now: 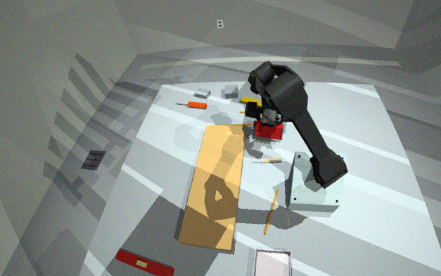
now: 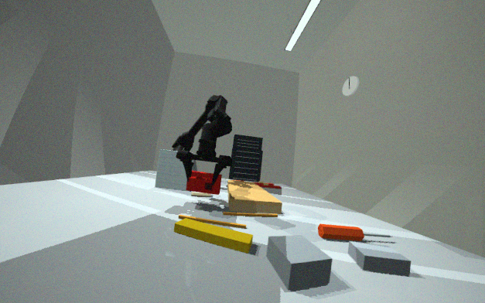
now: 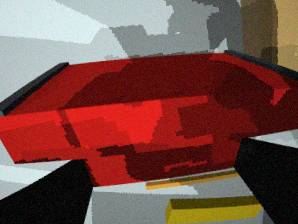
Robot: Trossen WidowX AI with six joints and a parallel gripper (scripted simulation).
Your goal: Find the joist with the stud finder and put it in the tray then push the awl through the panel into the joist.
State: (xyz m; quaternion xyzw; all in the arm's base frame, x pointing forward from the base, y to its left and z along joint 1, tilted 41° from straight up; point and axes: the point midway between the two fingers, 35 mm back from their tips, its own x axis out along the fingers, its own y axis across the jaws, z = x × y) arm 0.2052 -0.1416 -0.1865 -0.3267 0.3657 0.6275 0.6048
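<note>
Red bar with a yellowish inset [image 1: 145,262] [image 2: 268,188] lies slantwise at the near left in the top view; orange-handled screwdriver [image 1: 197,105] [image 2: 340,233] lies farther back, its shaft pointing left; one grey block [image 1: 202,93] [image 2: 380,260] sits just behind it, and a second grey block [image 1: 231,91] [image 2: 298,260] sits to that one's right. The long tan floor panel [image 1: 214,193] [image 2: 255,200] runs from back to front, with an orange stick [image 1: 228,124] [image 2: 250,214] along its far end; a yellow bar [image 1: 250,101] [image 2: 213,235] [image 3: 215,212] lies behind the gripper [image 1: 269,119] [image 2: 199,184] [image 3: 164,155]; the gripper's fingers stand nearly as wide as they go, clamped on the red stud finder [image 1: 269,130] [image 2: 203,182] [image 3: 145,122], which is to the right of the panel's far end, outside the tray. The awl [image 1: 272,160] [image 2: 201,195] lies nearer the front, tip toward the panel; a loose orange stick [image 1: 271,211] lies in front of it; the tray [image 1: 273,251] is at the near edge of the view, partly cut off; the black arm [image 1: 314,135] [image 2: 206,133] reaches in from above a pale block [image 1: 314,203] [image 2: 168,170] at the right.
</note>
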